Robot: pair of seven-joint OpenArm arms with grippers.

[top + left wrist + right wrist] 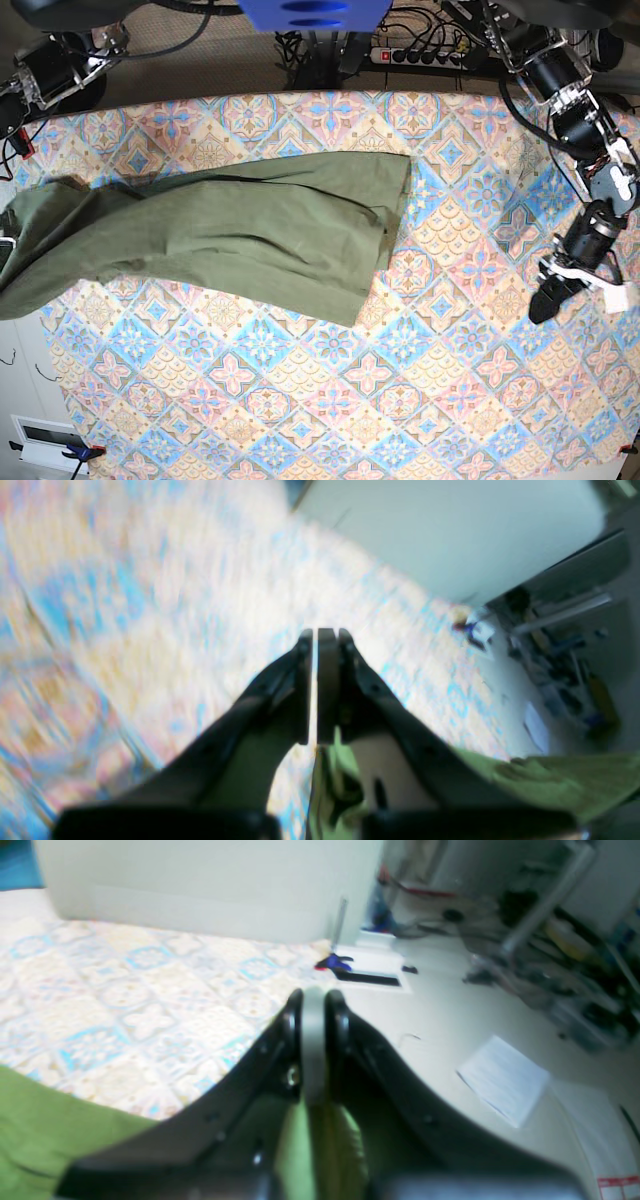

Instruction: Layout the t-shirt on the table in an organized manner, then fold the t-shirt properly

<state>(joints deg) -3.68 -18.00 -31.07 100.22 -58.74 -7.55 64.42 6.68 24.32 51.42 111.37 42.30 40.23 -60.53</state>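
Lying stretched across the far half of the table [420, 400], the t-shirt [250, 235] ran from near the middle out to the table's edge on the base view's left, where its bunched end was held up well above the table. Its surface was wrinkled, with one straight hem facing the table's middle. The right gripper [314, 996] sat at that bunched end with its jaws pressed together on a fold of the green cloth, which showed between the fingers in the right wrist view. The left gripper [543, 307] hung over bare patterned cloth near the opposite edge of the table, well apart from the shirt in the base view, its jaws nearly closed with only a thin slit between the pads [326, 680].
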